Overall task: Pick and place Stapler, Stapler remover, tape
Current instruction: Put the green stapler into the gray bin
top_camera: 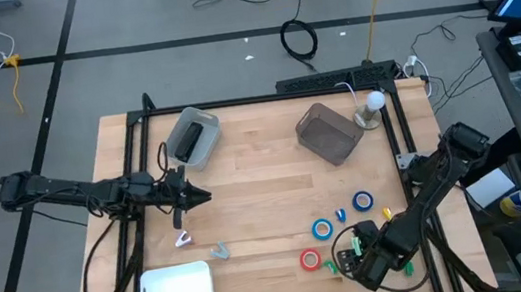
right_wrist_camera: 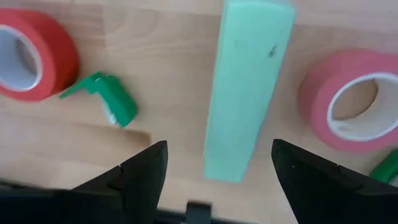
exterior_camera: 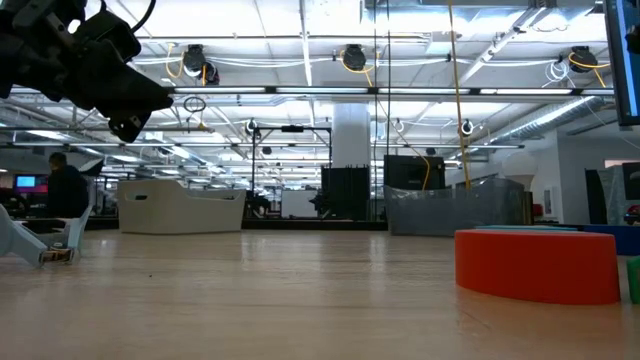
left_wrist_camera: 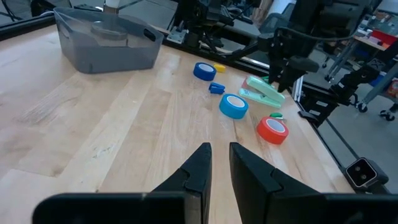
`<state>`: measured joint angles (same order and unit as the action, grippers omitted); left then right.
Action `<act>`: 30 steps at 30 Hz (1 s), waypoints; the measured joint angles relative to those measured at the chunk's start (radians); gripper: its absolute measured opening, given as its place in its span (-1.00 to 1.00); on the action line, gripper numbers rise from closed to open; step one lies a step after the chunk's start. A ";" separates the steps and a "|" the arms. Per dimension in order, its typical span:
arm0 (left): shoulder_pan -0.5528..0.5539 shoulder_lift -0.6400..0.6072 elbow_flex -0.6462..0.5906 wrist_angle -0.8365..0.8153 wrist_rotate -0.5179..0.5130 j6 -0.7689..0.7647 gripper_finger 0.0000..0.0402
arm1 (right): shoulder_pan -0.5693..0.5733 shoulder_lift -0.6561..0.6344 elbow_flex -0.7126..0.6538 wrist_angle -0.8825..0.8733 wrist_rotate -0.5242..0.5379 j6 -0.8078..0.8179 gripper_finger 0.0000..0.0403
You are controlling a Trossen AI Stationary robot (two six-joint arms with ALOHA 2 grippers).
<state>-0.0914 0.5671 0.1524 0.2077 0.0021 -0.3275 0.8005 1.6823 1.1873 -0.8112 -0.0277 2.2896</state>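
Hovering over the pale green stapler [right_wrist_camera: 249, 87] near the table's [top_camera: 265, 181] front right corner, the right gripper [right_wrist_camera: 214, 165] has its fingers spread wide, one on each side of the long body, not yet touching it. The stapler lies flat on the wood with a red tape roll [right_wrist_camera: 31, 53] on one side and another red roll [right_wrist_camera: 351, 99] on the other, a small green clip [right_wrist_camera: 109, 99] close by. Two blue rolls [left_wrist_camera: 233, 106] sit a little further in from that corner. The stapler looks rigid, smooth-sided and moderately heavy; I judge the best hold is across its narrow width about midway along, so it will not tip. Plastic sides may slip, so the pinch should be square. The left gripper [left_wrist_camera: 216, 165] hangs above the left middle of the table, fingers nearly together and holding nothing
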 joint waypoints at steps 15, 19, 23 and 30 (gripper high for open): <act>0.000 0.000 0.000 0.004 0.000 -0.003 -0.71 | 0.000 0.001 -0.039 0.036 0.000 0.014 0.38; 0.000 0.000 0.000 0.004 0.000 -0.003 -0.71 | 0.000 0.001 -0.072 0.087 0.000 0.022 0.38; 0.000 0.000 0.000 0.005 0.000 -0.002 -0.71 | 0.000 0.001 -0.095 0.102 0.000 0.029 0.38; 0.000 0.000 0.000 0.004 -0.001 0.000 -0.71 | 0.000 0.001 -0.135 0.160 -0.002 0.029 0.38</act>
<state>-0.0912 0.5674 0.1524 0.2120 0.0010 -0.3272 0.8009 1.6836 1.0522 -0.6509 -0.0297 2.3188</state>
